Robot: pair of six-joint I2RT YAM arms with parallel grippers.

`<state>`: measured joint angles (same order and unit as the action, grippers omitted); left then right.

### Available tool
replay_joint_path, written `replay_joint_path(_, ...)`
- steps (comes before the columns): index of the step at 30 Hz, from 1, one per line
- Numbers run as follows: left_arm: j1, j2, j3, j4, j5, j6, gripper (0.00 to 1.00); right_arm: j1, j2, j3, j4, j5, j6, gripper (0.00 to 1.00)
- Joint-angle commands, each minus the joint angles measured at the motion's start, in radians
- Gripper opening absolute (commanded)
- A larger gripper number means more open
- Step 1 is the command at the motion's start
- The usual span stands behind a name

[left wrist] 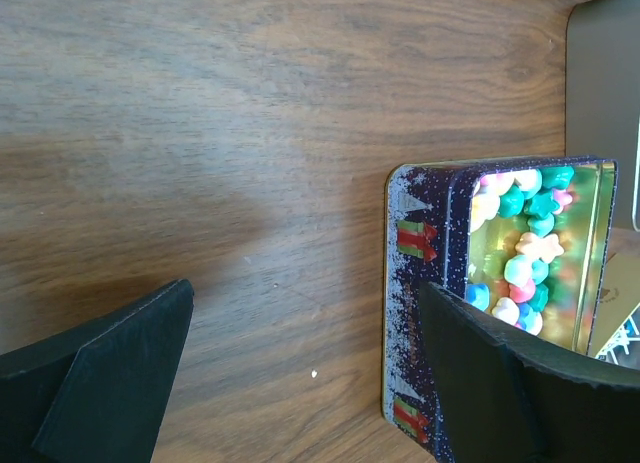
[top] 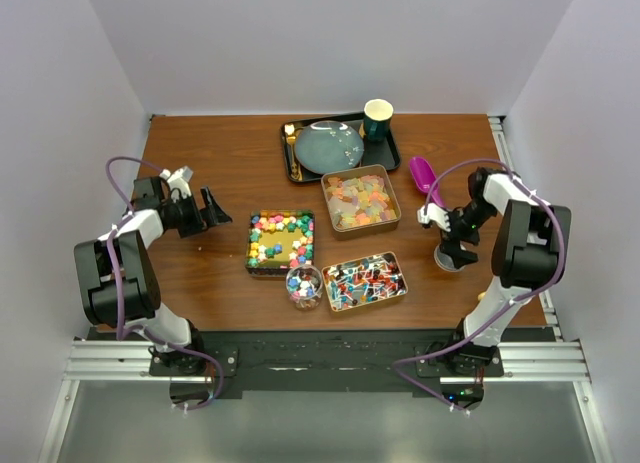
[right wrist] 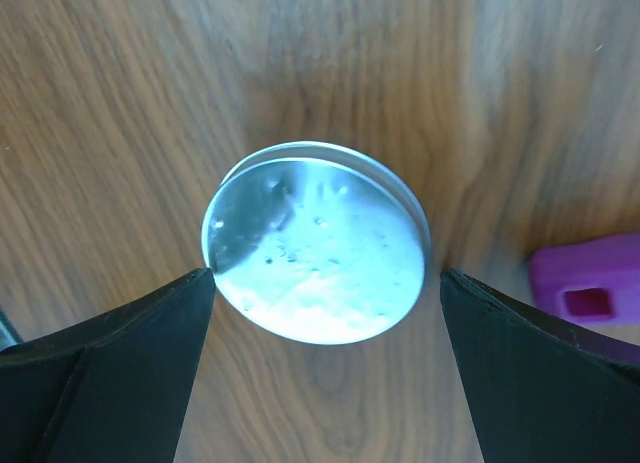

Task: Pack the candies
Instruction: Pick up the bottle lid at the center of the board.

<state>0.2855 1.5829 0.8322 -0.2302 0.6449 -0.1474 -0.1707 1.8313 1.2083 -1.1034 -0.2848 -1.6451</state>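
Candies [top: 281, 239] fill three tins [top: 326, 198] and a jar [top: 305, 286] mid-table. Left gripper [top: 214, 211] hangs beside the dark tin [left wrist: 405, 283], fingers spread wide. Right gripper [right wrist: 325, 283], fingers likewise spread, hovers over a round lid [right wrist: 318, 245] near the scoop [right wrist: 588, 283].

You've got a wood table [top: 200, 273] w/ a black tray [top: 393, 155] at back centre. On the tray: a blue-grey plate [top: 328, 146] & a dark green cup [top: 377, 120], upright, at the tray's back right corner. A purple plastic scoop [top: 422, 177] lies on the wood just right of the tray. 3 open tins mid-table: a rect. one [top: 326, 188] just in front of the tray, a square dark one [top: 250, 245] w/ printed walls to its left & nearer you, and a 3rd [top: 372, 302] at front right, set at an angle. A small clear jar [top: 289, 286] stands between the two front tins. Right wrist cam: a round silver lid [right wrist: 318, 243] lies flat on the wood, scoop end near it at the frame's right edge.
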Motion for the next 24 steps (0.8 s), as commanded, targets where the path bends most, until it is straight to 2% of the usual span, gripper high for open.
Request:
replay_joint_path(1,0.003,0.002,-0.005,0.040,0.033,-0.017,1.00,-0.003,-0.043,-0.024,-0.027,-0.037,0.008,0.99)
replay_joint_path(7,0.004,0.009,-0.004,0.045,0.038,-0.027,1.00,-0.003,-0.087,-0.090,0.008,-0.017,0.010,0.99)
replay_joint_path(12,0.003,0.015,-0.005,0.055,0.036,-0.032,1.00,-0.003,-0.156,-0.223,0.123,0.021,-0.013,0.99)
replay_joint_path(21,0.004,0.023,0.002,0.054,0.033,-0.032,1.00,-0.003,-0.142,-0.303,0.237,0.049,0.027,0.99)
replay_joint_path(23,0.003,0.025,0.001,0.057,0.033,-0.031,1.00,-0.004,-0.127,-0.288,0.241,0.042,0.048,0.95)
replay_joint_path(24,0.003,0.023,0.001,0.057,0.033,-0.031,1.00,-0.003,-0.119,-0.279,0.232,0.039,0.053,0.88)
